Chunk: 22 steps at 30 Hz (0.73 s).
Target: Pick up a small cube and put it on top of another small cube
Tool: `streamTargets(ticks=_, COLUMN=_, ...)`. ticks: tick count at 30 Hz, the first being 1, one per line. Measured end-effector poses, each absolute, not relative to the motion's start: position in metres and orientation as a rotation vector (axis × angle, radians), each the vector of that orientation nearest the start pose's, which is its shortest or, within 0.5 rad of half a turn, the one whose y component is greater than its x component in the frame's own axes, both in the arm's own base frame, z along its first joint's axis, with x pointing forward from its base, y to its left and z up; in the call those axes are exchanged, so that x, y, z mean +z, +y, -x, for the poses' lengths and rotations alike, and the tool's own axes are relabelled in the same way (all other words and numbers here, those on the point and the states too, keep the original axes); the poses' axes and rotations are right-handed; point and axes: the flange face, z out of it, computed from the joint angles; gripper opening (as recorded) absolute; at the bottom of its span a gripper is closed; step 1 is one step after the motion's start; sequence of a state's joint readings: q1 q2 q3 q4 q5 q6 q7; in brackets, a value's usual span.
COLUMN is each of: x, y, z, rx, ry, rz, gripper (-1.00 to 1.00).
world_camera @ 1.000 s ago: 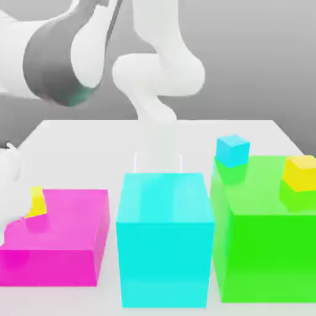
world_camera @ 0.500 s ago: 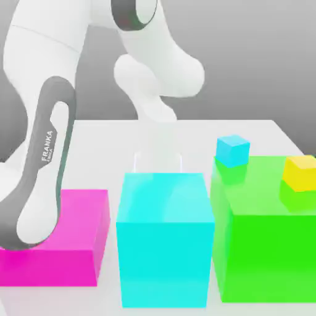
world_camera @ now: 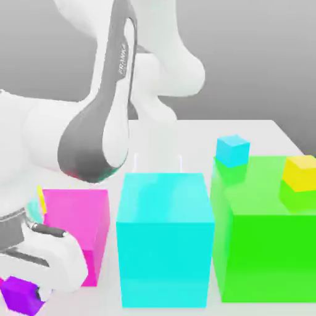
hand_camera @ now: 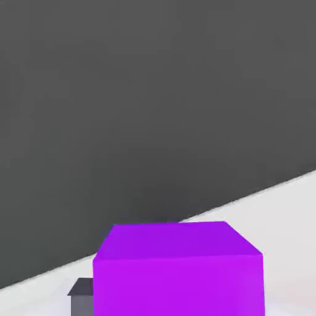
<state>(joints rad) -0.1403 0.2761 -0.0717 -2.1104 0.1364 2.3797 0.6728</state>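
The pincer (world_camera: 28,295) sits low at the exterior view's left, in front of the magenta block (world_camera: 77,231), and it is clenched on the purple cube (world_camera: 21,294). In the hand view the cube (hand_camera: 178,268) sits right up against the camera, with a dark fingertip (hand_camera: 80,295) pressed to one side of it, which fits a grip taken across two opposite faces. That hold has the cube's top and bottom tilted, so it must be levelled before it can be set flat on another cube.

The white surface (world_camera: 203,133) carries three big blocks in a row: magenta, cyan (world_camera: 163,237) and green (world_camera: 268,231). The small cubes rest on top of them, raised off the surface. A light-blue cube (world_camera: 232,150) stands at the green block's far corner, and a yellow cube (world_camera: 300,172) is on the same block nearer the exterior view's right. A sliver of another yellow cube (world_camera: 41,200) shows at the magenta block's edge, mostly hidden by the arm (world_camera: 99,136).

The pickup looks done, and the carry to a target cube remains. Each candidate sits on a block, so the pincer will probably have to lift well above the block tops before crossing. The bulky forearm hangs close over the magenta block, so that nearby yellow cube could be knocked.
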Motion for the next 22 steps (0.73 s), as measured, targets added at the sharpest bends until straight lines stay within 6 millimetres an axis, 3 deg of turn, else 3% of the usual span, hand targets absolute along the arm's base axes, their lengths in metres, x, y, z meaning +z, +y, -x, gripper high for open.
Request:
streamTargets(ticks=4, x=0.328, y=-0.019, z=-0.555, rx=0.044, ry=1.103, rz=2.851, gripper=-1.00)
streamTargets(ticks=6, x=0.350, y=0.051, z=-0.540, rx=0.049, ry=0.862, rz=2.933, gripper=-1.00)
streamTargets(ticks=9, x=0.396, y=0.168, z=-0.487, rx=0.047, ry=0.391, rz=3.047, gripper=-1.00)
streamTargets(ticks=10, x=0.411, y=0.191, z=-0.467, rx=0.041, ry=0.266, rz=3.070, gripper=-1.00)
streamTargets(ticks=14, x=0.449, y=0.257, z=-0.391, rx=0.014, ry=-0.149, rz=3.121, gripper=-1.00)
streamTargets(ticks=18, x=0.405, y=0.270, z=-0.373, rx=0.006, ry=-0.241, rz=3.127, gripper=-1.00)
streamTargets(ticks=19, x=0.396, y=0.271, z=-0.372, rx=0.005, ry=-0.244, rz=3.127, gripper=1.00)
streamTargets(ticks=22, x=0.396, y=0.271, z=-0.372, rx=0.005, ry=-0.244, rz=3.127, gripper=1.00)
